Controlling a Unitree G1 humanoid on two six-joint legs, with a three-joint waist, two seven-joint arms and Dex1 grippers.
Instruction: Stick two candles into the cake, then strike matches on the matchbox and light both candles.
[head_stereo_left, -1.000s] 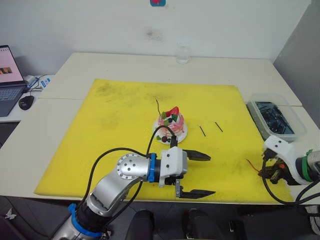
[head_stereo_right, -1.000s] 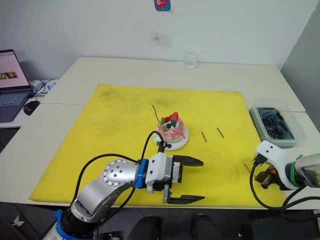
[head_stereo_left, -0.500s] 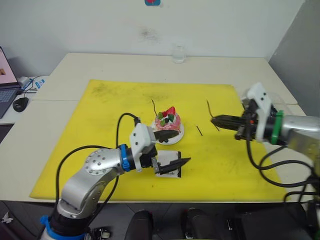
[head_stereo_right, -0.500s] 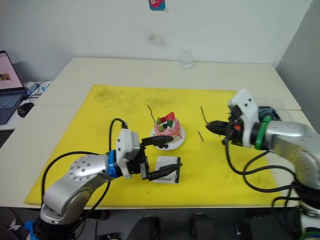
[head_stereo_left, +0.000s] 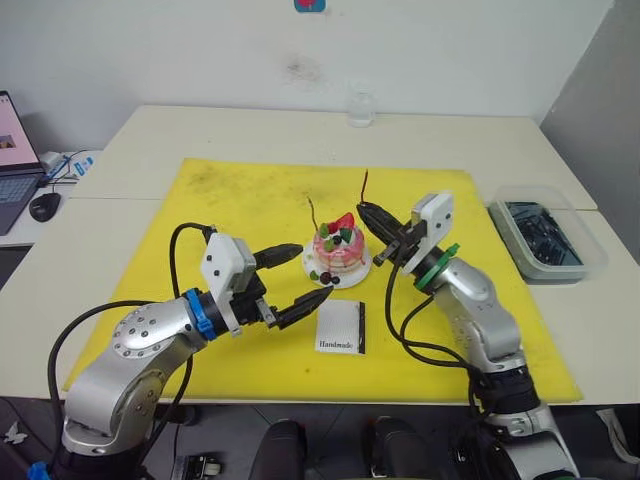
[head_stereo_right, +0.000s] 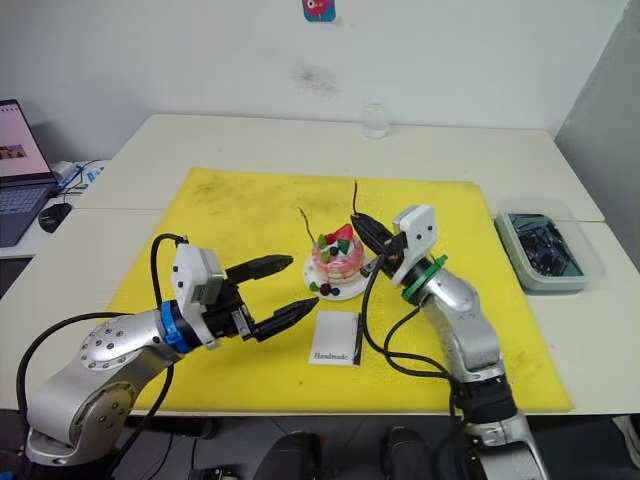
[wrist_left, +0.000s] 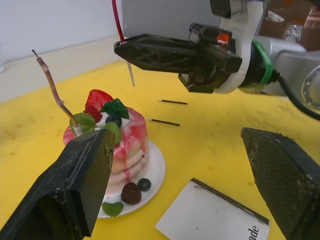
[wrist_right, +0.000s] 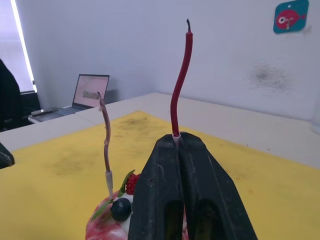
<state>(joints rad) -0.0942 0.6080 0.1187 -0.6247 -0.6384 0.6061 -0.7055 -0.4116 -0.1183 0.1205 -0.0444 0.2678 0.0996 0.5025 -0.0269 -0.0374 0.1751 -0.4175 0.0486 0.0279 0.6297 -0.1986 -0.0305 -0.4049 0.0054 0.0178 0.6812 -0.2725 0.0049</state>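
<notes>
Now right gripper (head_stereo_left: 366, 211) holds candle (head_stereo_left: 363, 185) seemingly above cake (head_stereo_left: 338, 250).

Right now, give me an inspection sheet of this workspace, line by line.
Surface: yellow mat on a pale table.
Job's things: cake with one candle stuck in; second candle held upright beside the cake; matchbox flat in front of it; two matches on the mat.
Clutter: clear bin, glass.
Grippers: left gripper open near the cake; right gripper shut on the second candle.
Cables: black leads along both arms.
Surroundings: laptop, mouse.
</notes>
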